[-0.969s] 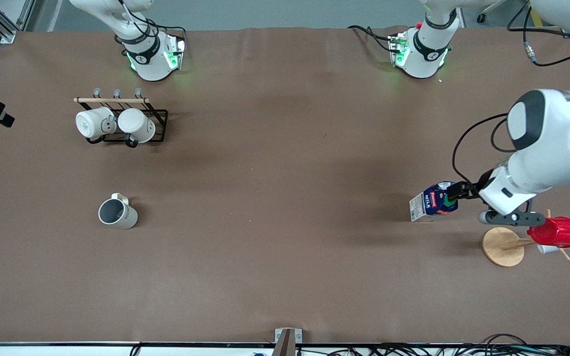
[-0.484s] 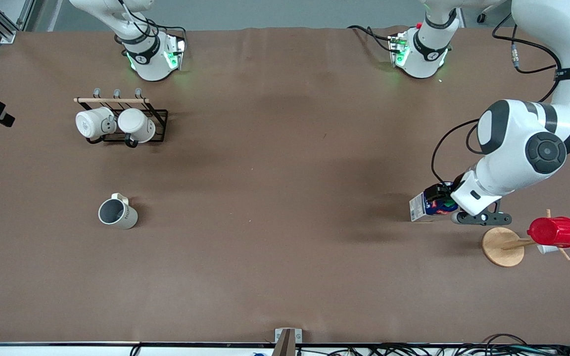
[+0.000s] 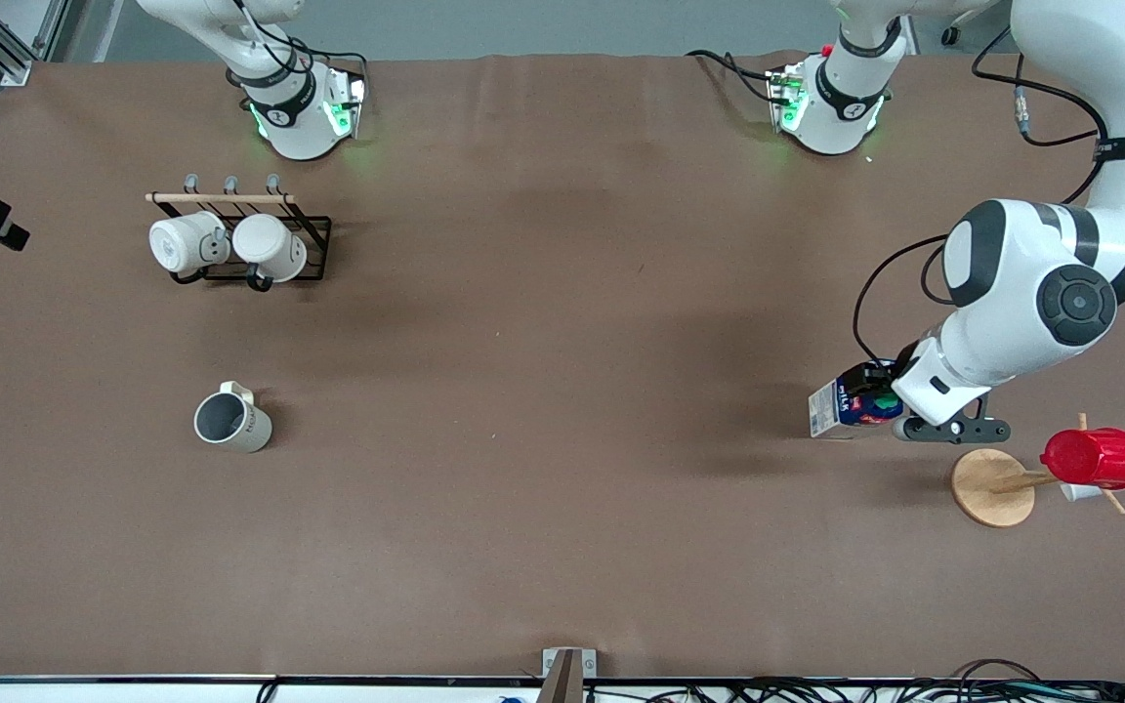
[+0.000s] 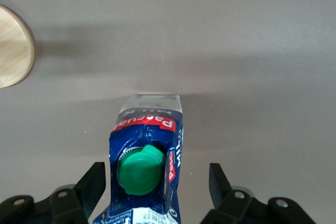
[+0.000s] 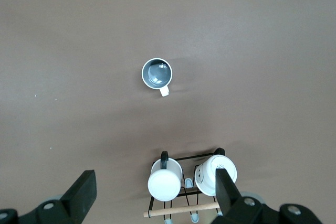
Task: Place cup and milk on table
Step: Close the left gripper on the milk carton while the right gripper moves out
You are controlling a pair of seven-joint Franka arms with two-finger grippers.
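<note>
**A:** In the front view, where does the left claw (image 3: 890, 395) sit?

**B:** It is low over the milk (image 3: 841, 405), at the left arm's end of the desk (image 3: 562, 342). The carton stands on the desk, and its top is tucked under the claw. Just beside the claw, nearer the camera, are a round wooden stand (image 3: 992, 486) and a red cup (image 3: 1095, 459) hung on one of its pegs.

**A:** And the cup (image 3: 230, 422)?

**B:** It is well apart from that claw, at the right arm's end of the desk. It is upright, with its dark inside showing. A wire rack (image 3: 313, 244) holding two white mugs (image 3: 182, 244) lies farther from the camera than the cup. The right claw shows at the left edge of this view.

**A:** What does the left wrist view add?

**B:** The milk's green cap (image 4: 139, 170) sits between the fingers (image 4: 94, 182). The jaws are apart and flank the carton. One finger is just beside a carton wall, and bare desk shows between the other finger and the carton, so it is not clamped.

**A:** And the right wrist view?

**B:** The right claw (image 5: 155, 181) hangs high over the rack with its jaws wide apart and nothing between them. The cup stands on the desk well below it, apart from the rack, with its handle turned toward the rack. That arm waits.
</note>
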